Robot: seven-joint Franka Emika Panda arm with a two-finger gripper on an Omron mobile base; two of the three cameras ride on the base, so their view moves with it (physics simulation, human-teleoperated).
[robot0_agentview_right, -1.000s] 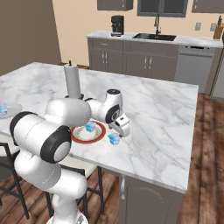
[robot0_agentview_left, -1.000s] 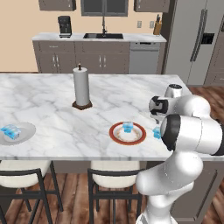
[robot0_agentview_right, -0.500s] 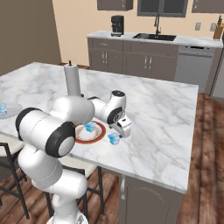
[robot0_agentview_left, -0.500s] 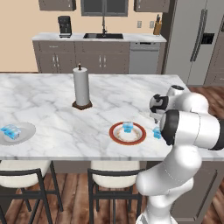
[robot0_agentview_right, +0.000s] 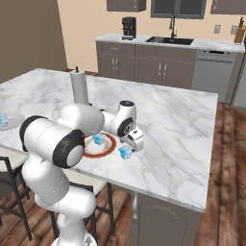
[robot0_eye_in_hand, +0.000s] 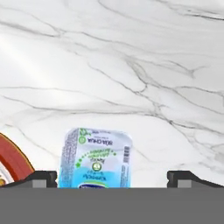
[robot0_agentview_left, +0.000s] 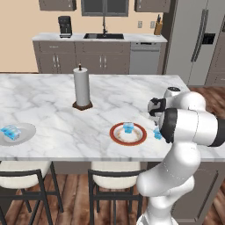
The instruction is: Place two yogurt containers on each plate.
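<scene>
The white marble island counter (robot0_agentview_left: 88, 127) carries everything in play. On its near edge sits the round white plate with a red-orange rim (robot0_agentview_left: 116, 134), already holding one small light-blue and white yogurt container (robot0_agentview_left: 128, 127). Far off to the left lies the plain pale grey-white plate (robot0_agentview_left: 27, 130) with blue yogurt packs (robot0_agentview_left: 10, 132) on it; they blur together there, so it looks like two, though that is not certain. Near the middle stands the white paper-towel roll on its dark angular base (robot0_agentview_left: 81, 88), well apart from the work.

The step in hand is picking up the loose light-blue yogurt container (robot0_agentview_right: 125, 152) that rests on the bare marble just beside the red-rimmed plate, on its right. The two-finger gripper (robot0_eye_in_hand: 112, 176) hangs right over it with its fingers spread wide and nothing between them.

In the hand view the container sits off-centre, close to the left fingertip (robot0_eye_in_hand: 43, 176) and far from the right one. To do this well, the hand should shift sideways until the pack lies midway between the tips, then go straight down and close across its narrower sides. The lift needs to clear the rim before the short carry over, setting it beside the pack already there rather than on it.
</scene>
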